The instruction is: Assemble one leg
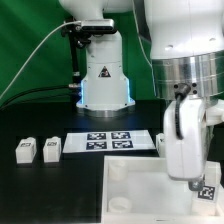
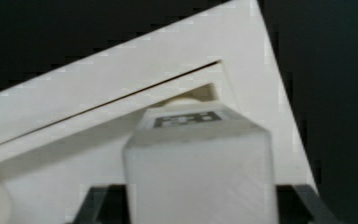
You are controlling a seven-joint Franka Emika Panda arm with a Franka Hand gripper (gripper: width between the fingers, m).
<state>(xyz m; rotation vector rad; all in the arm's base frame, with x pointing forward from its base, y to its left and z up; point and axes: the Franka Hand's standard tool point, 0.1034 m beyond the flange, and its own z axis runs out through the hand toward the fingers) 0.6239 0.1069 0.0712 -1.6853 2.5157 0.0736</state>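
Leg (image 2: 195,160) is sitting closest to the wrist lens, upright between the dark fingers (image 2: 101,205), tag end pointing away. Gripper (image 1: 196,180) is clamping the leg (image 1: 204,187) and hanging just above the white tray piece (image 1: 140,190), near its corner (image 2: 229,40). Two spare legs (image 1: 38,149) are lying well apart from the gripper, to the left of the marker board (image 1: 108,141).
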